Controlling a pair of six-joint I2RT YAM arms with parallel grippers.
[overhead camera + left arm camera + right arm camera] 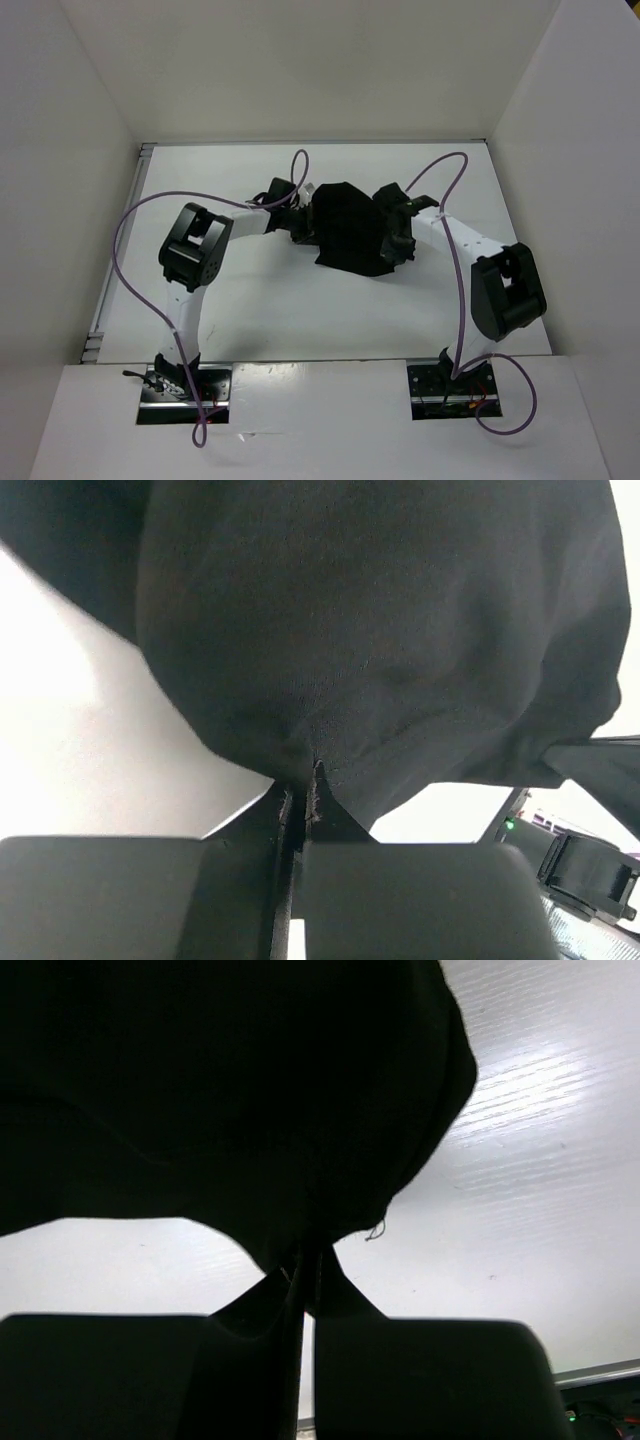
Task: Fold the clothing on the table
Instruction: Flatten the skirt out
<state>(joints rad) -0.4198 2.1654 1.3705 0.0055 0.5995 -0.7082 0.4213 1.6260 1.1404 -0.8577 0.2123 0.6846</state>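
Observation:
The black clothing (348, 228) lies bunched in the middle of the white table (260, 300), between my two arms. My left gripper (303, 222) is at its left edge, shut on a pinch of the fabric; in the left wrist view the clothing (380, 630) fills the top and its hem is nipped between the closed fingertips (326, 798). My right gripper (392, 240) is at the right edge, shut on the cloth too. The right wrist view shows the dark clothing (220, 1090) hanging from the closed jaws, a loose thread (375, 1230) at its edge.
White walls (70, 150) enclose the table on three sides. Purple cables (130, 230) loop from each arm. A metal edge strip (125, 240) runs along the table's left side. An arm's base (590, 870) shows at the lower right of the left wrist view.

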